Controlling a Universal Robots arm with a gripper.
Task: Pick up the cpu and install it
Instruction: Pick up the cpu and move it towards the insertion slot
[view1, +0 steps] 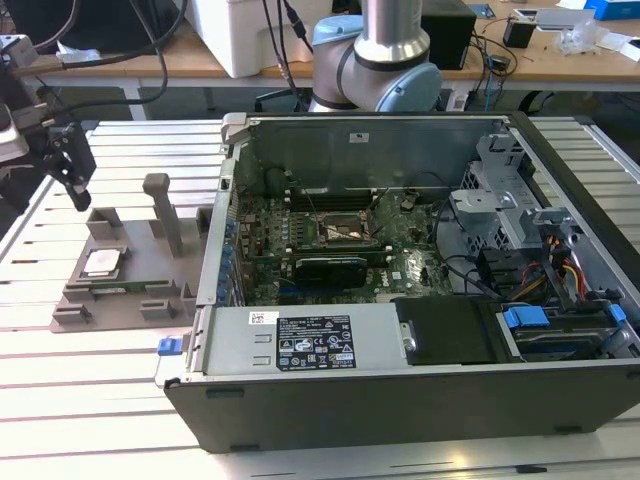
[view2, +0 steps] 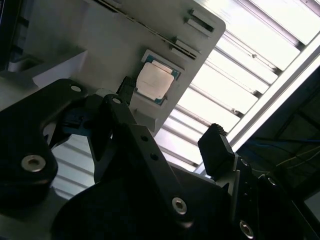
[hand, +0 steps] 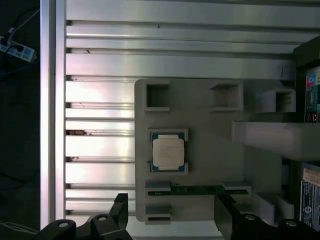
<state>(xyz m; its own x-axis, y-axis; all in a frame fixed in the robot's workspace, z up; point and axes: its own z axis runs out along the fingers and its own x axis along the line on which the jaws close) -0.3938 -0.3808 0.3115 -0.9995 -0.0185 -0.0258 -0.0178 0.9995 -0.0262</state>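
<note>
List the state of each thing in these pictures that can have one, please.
cpu, lying flat in its pocket on the grey fixture, not gripped.
gripper, open, empty, hovering by the fixture.
computer case, lying on its side, open, motherboard exposed.

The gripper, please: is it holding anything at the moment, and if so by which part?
Nothing is held. The gripper is open, and the cpu lies in the grey fixture, apart from its fingers.
</note>
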